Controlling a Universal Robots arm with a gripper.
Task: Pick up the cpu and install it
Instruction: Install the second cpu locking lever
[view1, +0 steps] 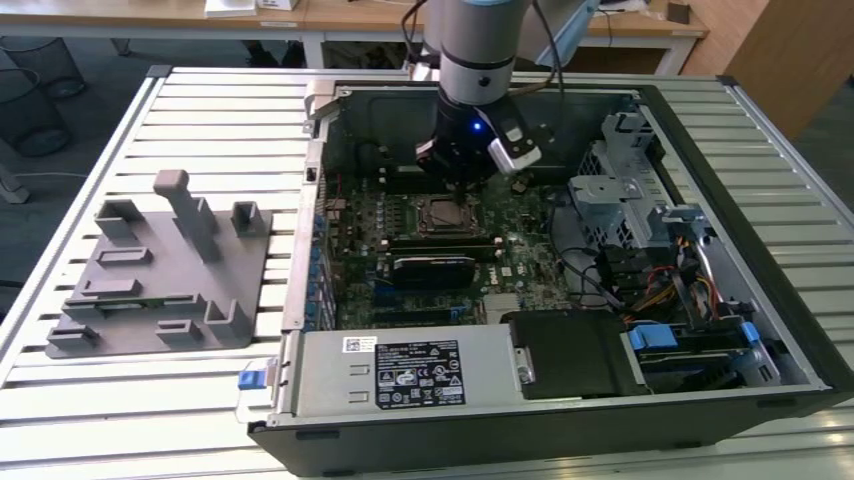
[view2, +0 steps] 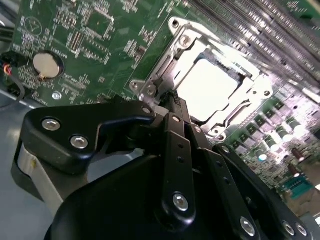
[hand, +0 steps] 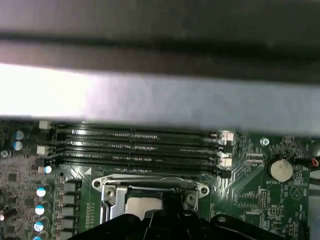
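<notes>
one cpu (view2: 207, 90) sits in the single socket frame (view2: 170, 65) on the motherboard (view2: 90, 45). one gripper (view2: 174, 97) hovers just over the frame's edge, fingers pressed together, holding nothing. four memory slots (hand: 135, 147) run beside the socket.

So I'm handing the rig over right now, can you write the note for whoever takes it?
Gripper: over the socket inside the open PC case, fingertips together at the socket's edge. They look shut and empty, though the tips are partly hidden.
Cpu: already lying in the socket frame, silvery top up, as both wrist views show.
Grey holder tray: on the table at the exterior view's left, outside the case.
Done: cpu picked up and placed in the socket.
Left: whether it is fully seated or the frame is latched can't be judged from these views, so check that.
</notes>
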